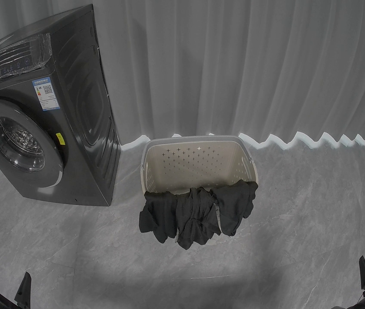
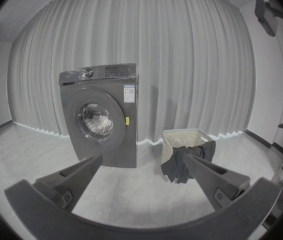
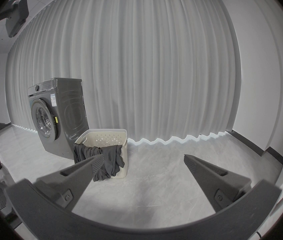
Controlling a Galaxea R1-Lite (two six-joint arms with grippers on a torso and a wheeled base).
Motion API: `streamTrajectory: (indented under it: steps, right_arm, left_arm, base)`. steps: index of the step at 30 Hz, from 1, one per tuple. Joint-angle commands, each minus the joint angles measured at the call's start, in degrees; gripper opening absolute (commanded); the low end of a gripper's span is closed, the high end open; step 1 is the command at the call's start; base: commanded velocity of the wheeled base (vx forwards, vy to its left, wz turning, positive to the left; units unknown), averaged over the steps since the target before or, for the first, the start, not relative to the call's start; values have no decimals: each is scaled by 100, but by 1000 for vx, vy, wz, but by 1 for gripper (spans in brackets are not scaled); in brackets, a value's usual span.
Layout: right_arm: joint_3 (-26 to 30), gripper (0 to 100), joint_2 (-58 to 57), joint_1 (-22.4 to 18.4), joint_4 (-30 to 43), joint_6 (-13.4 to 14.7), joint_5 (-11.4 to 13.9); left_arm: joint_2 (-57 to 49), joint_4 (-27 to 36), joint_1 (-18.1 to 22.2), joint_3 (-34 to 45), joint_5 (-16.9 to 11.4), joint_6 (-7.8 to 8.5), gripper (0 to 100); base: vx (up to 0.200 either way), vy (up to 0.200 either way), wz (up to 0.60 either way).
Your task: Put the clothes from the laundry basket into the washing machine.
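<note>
Dark crumpled clothes: draped over the near rim of one cream perforated plastic laundry basket, long axis along that rim, ends hanging outside; pieces too bunched to count. One dark-grey front-loading washing machine to its left, round door shut. Jaws of left gripper and right gripper spread wide, well apart from basket.

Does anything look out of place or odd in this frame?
The dark clothes hang over the near rim of the laundry basket, mostly outside it. The washing machine door looks shut, and film wraps its control panel.
</note>
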Motion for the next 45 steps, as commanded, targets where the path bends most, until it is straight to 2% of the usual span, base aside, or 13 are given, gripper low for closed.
streamTrajectory:
  steps: [1,7,16,25,31,40,45]
  right_arm:
    - [101,100,-94,-4,0,-1,1]
    - [101,100,-94,-4,-9,-1,1]
    - [101,100,-94,5,-9,-1,1]
    - [101,100,-94,-4,-9,-1,1]
    - [101,100,-94,5,0,-1,1]
    - [101,100,-94,5,0,-1,1]
    - [101,100,-94,5,0,-1,10]
  left_arm:
    - [-96,-1,4,92,1,5,100]
    - [-96,-1,-5,92,1,-4,100]
    - [-96,-1,-5,92,1,-4,100]
    - [-96,-1,-5,92,-16,-4,100]
    - [-96,-1,-5,92,-7,-4,100]
    - [-96,-1,-5,92,-16,-13,100]
    - [-96,-1,-5,92,-7,-4,100]
  base:
    - [0,0,0]
    - [0,0,0]
    - [200,0,0]
    - [0,0,0]
    - [200,0,0]
    - [0,0,0]
    - [200,0,0]
